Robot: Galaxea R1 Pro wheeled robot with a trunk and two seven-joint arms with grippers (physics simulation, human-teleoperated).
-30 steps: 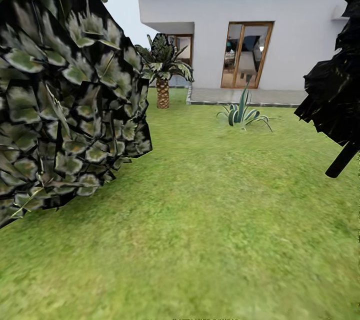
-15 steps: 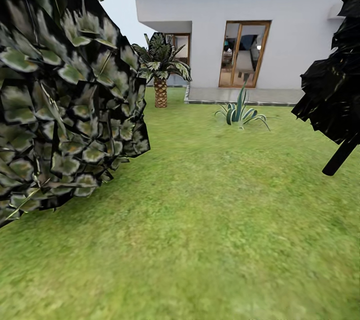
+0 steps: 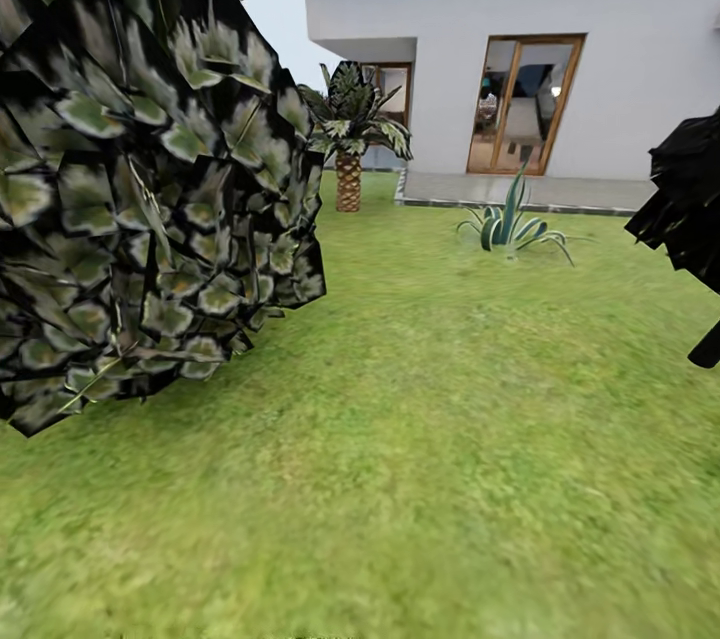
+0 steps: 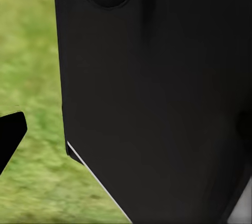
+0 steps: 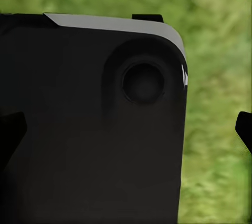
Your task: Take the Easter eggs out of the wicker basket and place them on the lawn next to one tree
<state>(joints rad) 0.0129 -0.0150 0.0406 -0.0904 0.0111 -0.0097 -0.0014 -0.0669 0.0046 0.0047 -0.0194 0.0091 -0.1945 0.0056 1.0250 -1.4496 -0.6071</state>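
The wide mottled green lawn (image 3: 450, 439) runs to the white house (image 3: 520, 29). Dark blackish angular foliage mottled green-white (image 3: 140, 179) rises at left; a scaly-trunked palm (image 3: 349, 134) stands near the house. Whether either hand is open or closed cannot be told behind black robot panels (image 4: 157, 98).

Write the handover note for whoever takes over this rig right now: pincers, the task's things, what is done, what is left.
Pincers: the wrist views are mostly blocked by dark robot bodywork over grass, so their state cannot be told.
Things: the lawn lies ahead, with mottled dark foliage close at the head view's left, a palm and the white house beyond.
Done: nothing can be confirmed.
Left: find the basket and eggs, then set all three eggs by one tree.
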